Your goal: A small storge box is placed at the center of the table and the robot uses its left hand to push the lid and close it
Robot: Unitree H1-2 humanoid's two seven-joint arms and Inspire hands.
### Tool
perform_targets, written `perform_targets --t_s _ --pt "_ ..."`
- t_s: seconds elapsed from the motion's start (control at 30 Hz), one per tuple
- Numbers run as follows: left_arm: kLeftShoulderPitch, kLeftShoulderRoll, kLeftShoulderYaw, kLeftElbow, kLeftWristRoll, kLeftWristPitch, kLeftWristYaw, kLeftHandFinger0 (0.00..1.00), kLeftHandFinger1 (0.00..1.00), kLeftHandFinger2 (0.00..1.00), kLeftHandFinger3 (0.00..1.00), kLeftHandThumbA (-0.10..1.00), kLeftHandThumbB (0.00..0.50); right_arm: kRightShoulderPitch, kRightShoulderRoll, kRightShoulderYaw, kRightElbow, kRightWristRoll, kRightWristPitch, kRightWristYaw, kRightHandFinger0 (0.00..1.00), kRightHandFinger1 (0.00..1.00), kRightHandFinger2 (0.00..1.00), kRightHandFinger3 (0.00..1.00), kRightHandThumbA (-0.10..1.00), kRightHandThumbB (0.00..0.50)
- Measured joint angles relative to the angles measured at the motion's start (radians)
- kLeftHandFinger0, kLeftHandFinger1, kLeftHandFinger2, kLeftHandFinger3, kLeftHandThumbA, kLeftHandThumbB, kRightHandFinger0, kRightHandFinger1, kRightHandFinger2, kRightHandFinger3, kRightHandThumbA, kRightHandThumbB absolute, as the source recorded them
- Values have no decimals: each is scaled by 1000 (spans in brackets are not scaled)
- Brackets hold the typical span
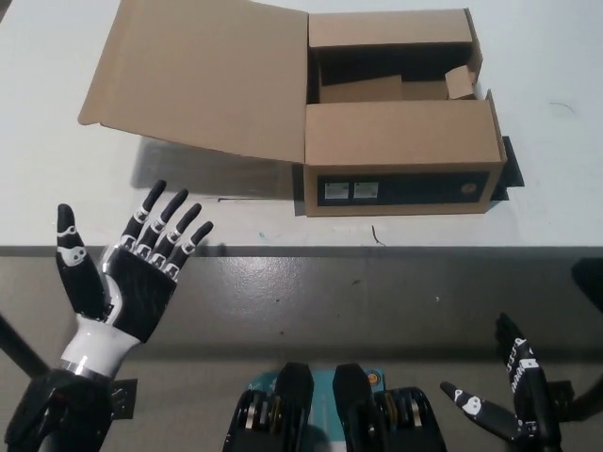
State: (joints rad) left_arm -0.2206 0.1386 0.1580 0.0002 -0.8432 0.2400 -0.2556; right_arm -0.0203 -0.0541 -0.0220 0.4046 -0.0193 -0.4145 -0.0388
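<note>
Fingers spread and holding nothing, the left hand [132, 273] at the table's [57, 188] near edge should slide beneath the splayed lid [203, 75] and sweep it over the box [400, 132].

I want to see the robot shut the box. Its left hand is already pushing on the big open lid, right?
Not yet. In the head view the left hand is open at the table's front edge, apart from the big open lid.
</note>
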Motion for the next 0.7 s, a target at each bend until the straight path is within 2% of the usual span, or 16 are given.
perform_targets --t_s 0.1,0.67,0.7 --pt "-6 -2 14 9 -4 10 -1 1000 1000 1000 1000 1000 330 0 0 -1 0 0 -1 0 1000 1000 1000 1000 1000 348" --pt "-92 -17 73 76 -29 35 -6 1000 1000 1000 1000 1000 335 0 0 0 2 -1 -3 -1 1000 1000 1000 1000 1000 338" --pt "-96 -17 74 84 -30 36 -6 1000 1000 1000 1000 1000 331 0 0 0 1 -1 -3 -1 1000 1000 1000 1000 1000 357"
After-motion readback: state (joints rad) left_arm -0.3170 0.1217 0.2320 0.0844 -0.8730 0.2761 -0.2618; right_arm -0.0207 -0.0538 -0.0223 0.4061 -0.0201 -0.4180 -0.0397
